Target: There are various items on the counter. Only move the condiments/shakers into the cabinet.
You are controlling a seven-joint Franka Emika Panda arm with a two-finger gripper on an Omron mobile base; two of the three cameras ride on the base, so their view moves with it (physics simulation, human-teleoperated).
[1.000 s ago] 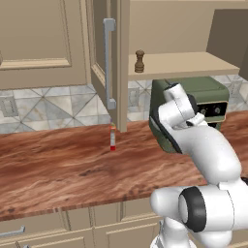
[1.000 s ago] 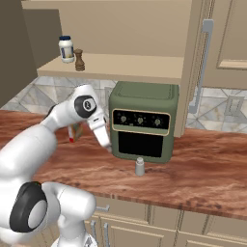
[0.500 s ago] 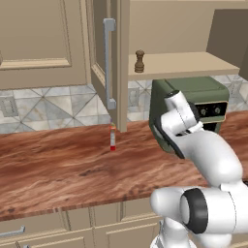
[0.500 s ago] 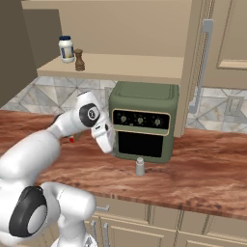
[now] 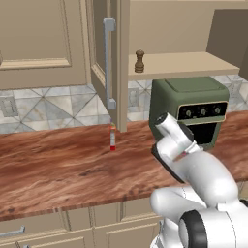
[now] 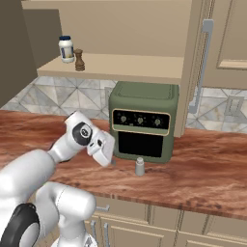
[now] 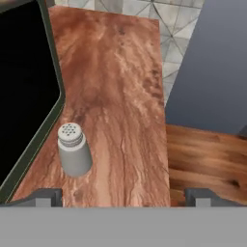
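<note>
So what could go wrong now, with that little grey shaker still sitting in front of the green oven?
The small pale grey shaker stands upright close to the big green oven; the open gripper sits off to one side of it, so a finger might tip it over or strike the oven door. It stands well back from the reddish-brown wooden counter edge, so a nudge is unlikely to knock it off.

**Three cameras on one stretch of kitchen**

Left base view: set behind the arm to its left, looking forward and down over the counter. Right base view: same, from behind-right. Shared by both: green oven, cabinet shelf, pepper mill. Hand view: close above the counter, aimed down past the oven front at the grey shaker.
</note>
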